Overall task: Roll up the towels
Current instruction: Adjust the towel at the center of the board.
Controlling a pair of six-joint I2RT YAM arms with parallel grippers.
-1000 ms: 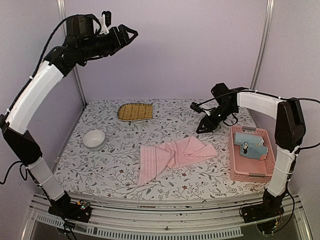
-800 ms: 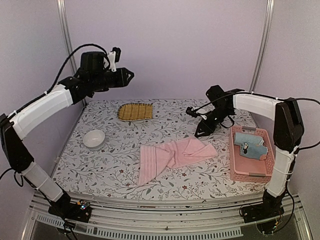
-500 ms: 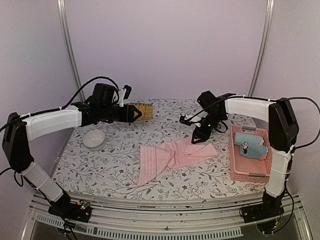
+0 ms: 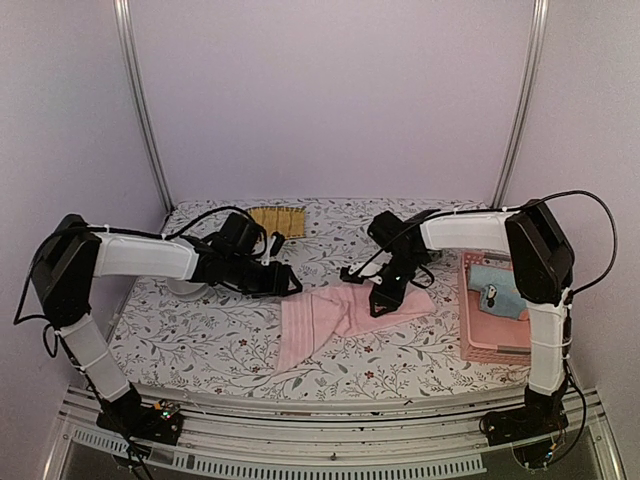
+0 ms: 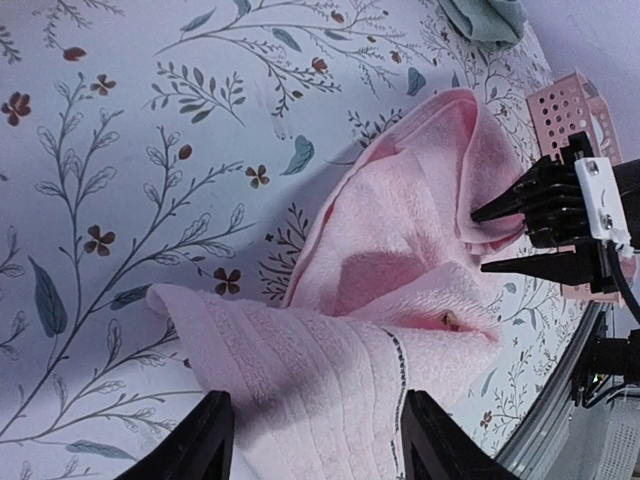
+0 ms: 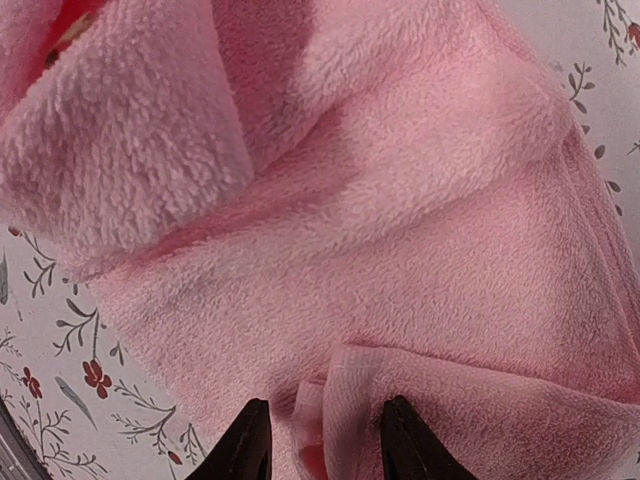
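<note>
Flowered cloth covers the table (image 4: 200, 345), and the pink towel (image 4: 335, 315) lies on it crumpled and half folded, not yet rolled. The left gripper (image 4: 291, 283) is low at one corner, its fingers spread with the ribbed hem between them. The right gripper (image 4: 378, 300) is low over the bunched opposite end, its jaws also apart. They are probably placed so to pull the cloth flat first. Just beyond the right gripper stands a pink basket (image 4: 480, 350) holding a blue towel (image 4: 497, 290); it may limit that arm. Behind the left arm are a white bowl (image 4: 183, 290) and a woven mat (image 4: 275, 218).
</note>
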